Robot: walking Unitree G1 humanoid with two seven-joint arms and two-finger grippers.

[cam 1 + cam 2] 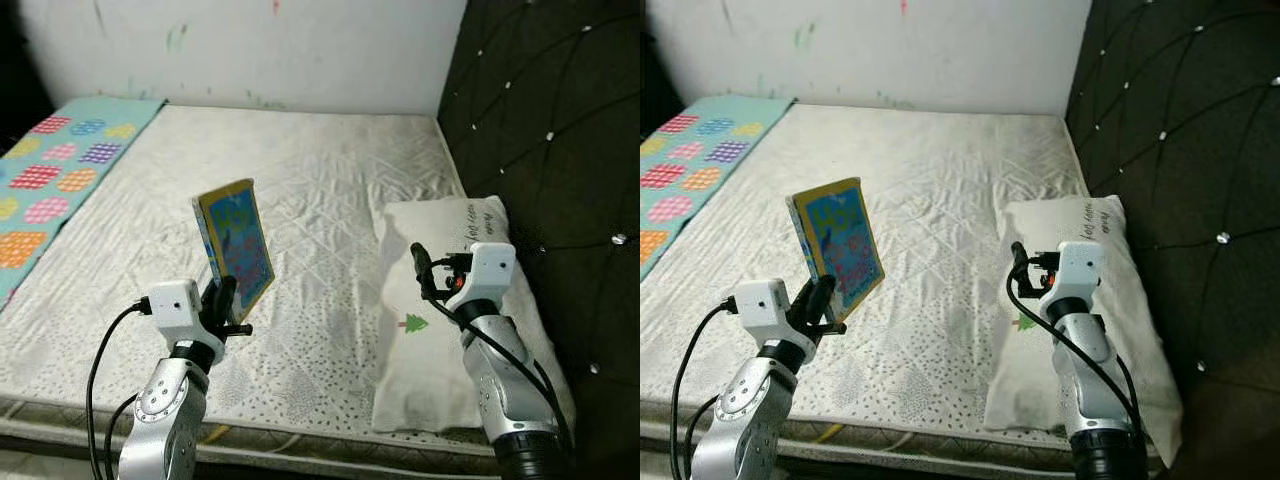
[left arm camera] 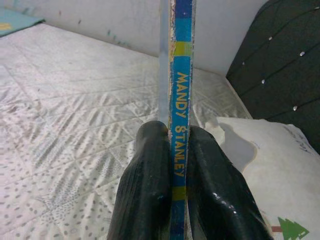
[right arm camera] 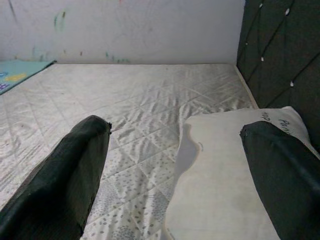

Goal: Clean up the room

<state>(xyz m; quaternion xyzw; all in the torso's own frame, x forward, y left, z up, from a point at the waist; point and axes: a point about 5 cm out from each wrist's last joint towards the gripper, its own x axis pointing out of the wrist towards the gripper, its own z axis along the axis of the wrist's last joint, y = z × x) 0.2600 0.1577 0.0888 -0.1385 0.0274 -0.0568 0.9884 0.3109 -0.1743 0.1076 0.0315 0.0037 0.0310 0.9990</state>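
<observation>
Currently, step: left gripper clamped on book, lifted above mattress.
Right gripper: fingers apart, over pillow.
Next: carry book off mattress.

Left gripper raised in front, fingers clamped tight on a thin book standing upright between them; right gripper held forward, fingers spread wide, nothing between them.

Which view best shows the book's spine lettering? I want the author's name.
The left wrist view: the book sits edge-on between the left gripper fingers, its spine reading MANDY STANLEY. Both eye views show its blue cover, lettering unreadable.
</observation>
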